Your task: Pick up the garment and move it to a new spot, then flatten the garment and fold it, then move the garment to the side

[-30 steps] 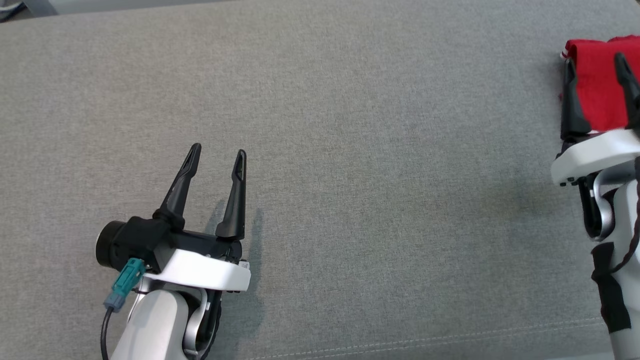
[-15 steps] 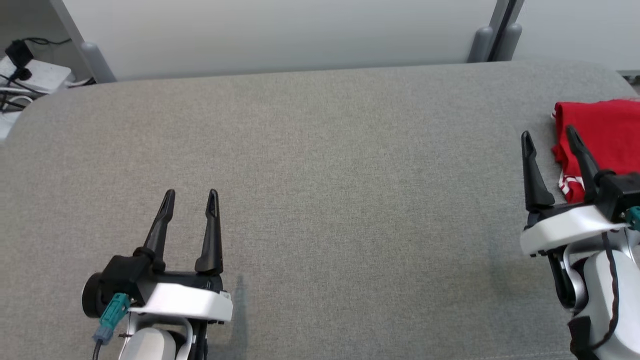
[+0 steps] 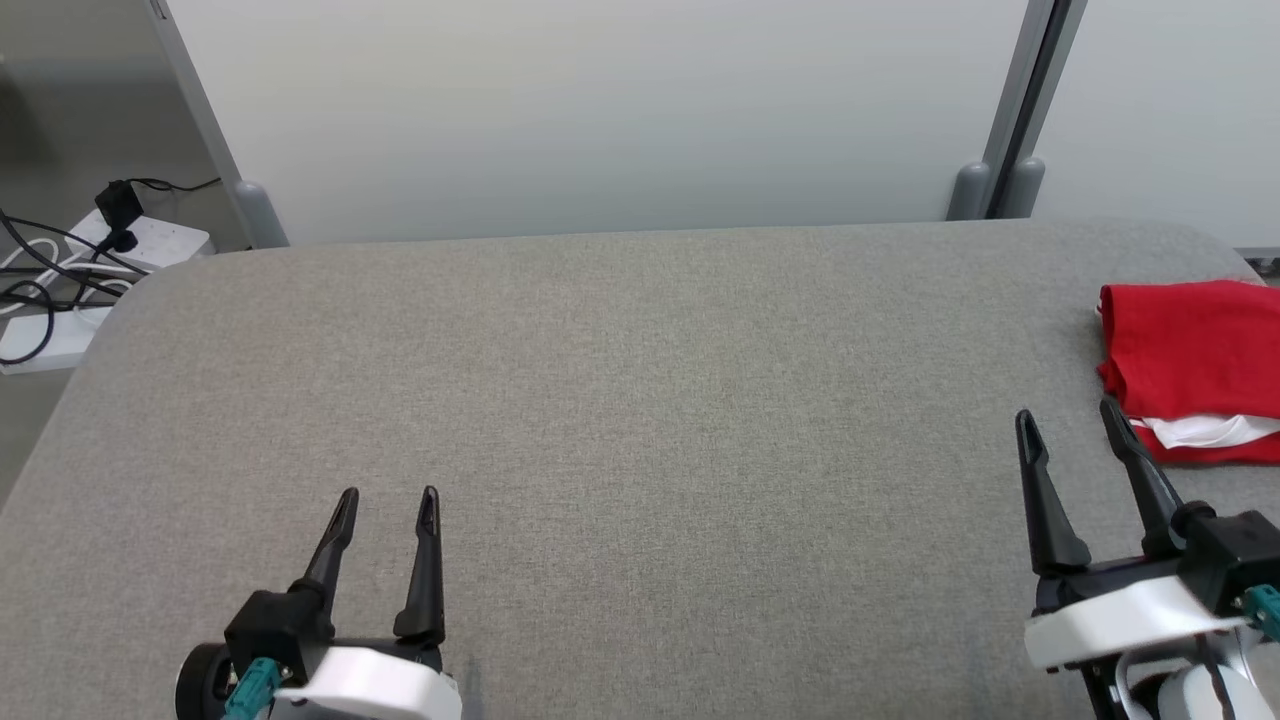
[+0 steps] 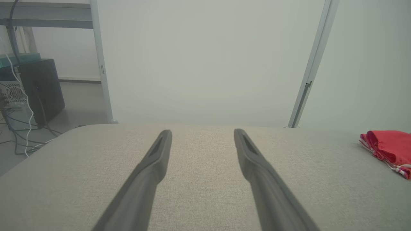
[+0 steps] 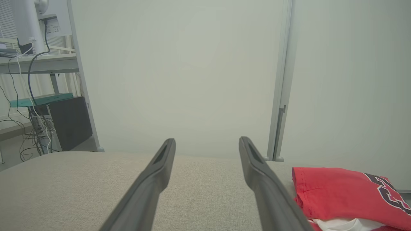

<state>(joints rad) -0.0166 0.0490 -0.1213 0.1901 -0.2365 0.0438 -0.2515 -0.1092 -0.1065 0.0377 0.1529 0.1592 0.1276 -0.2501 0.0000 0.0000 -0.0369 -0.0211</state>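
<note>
Red folded jersey (image 3: 1190, 350) hugs the table (image 3: 640, 400) edge; left gripper (image 3: 385, 495) and right gripper (image 3: 1065, 418) gape empty. A stray nudge could dump it!

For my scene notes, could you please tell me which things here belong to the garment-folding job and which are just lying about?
Job: folded red garment, grey table, left gripper and right gripper, both open and empty.
Lying about: power strip, cables, dark box.

The garment (image 3: 1190, 350) lies on the table (image 3: 640, 400), just ahead and right of my right gripper (image 3: 1066, 412) and well right of my left gripper (image 3: 388, 493); a wall (image 3: 600, 120) stands beyond both.
</note>
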